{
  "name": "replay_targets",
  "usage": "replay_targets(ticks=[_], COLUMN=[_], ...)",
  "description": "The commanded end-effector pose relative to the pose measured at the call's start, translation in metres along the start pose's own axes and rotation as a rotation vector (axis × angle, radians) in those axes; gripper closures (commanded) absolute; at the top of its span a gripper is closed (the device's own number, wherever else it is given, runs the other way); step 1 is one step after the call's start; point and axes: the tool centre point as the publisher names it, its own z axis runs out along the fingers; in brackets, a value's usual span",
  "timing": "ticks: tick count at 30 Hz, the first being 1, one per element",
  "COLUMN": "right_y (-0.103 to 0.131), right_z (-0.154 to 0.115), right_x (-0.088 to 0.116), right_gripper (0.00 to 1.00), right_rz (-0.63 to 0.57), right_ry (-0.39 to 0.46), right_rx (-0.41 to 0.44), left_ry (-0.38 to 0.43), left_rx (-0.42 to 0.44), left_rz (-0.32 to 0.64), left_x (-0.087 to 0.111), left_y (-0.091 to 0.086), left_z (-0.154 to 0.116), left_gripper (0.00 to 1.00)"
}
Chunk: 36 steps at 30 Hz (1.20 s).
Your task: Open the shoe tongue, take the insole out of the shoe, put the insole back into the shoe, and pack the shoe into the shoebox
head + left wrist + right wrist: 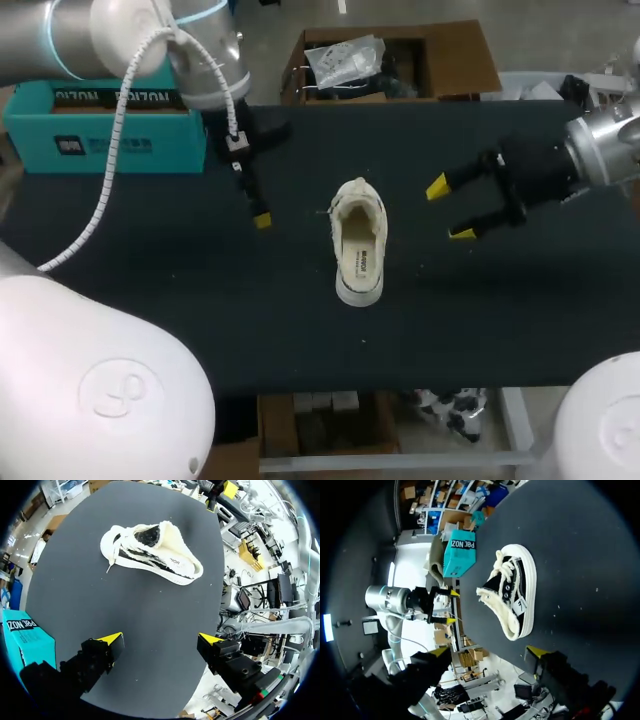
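Observation:
A cream-lined shoe (358, 245) with a white sole stands upright in the middle of the black table (200, 320), its insole lying inside. The teal shoebox (100, 125) sits at the table's far left. My left gripper (258, 215) hangs open left of the shoe, apart from it; its wrist view shows the shoe (152, 552) well ahead of the open fingers (112, 640). My right gripper (449, 210) stands open to the right of the shoe with nothing between its fingers. Its wrist view shows the shoe (512, 597) ahead, black canvas side and laces showing, and the shoebox (460, 555) beyond.
An open cardboard box (400, 60) with bags stands behind the table's far edge. Bare black cloth lies in front of the shoe and on both sides.

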Motion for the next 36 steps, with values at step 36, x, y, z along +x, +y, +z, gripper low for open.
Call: replay_targets(ticks=[36], right_y=[-0.022], right_z=[-0.05], right_x=[0.019], right_gripper=[0.0], right_rz=[-0.659], right_ry=[-0.604], right_rx=[0.32], left_ry=[0.17], left_rx=[-0.211], left_rz=[-0.644], left_x=[0.009], left_y=[-0.075], left_z=[0.058], left_gripper=[0.0])
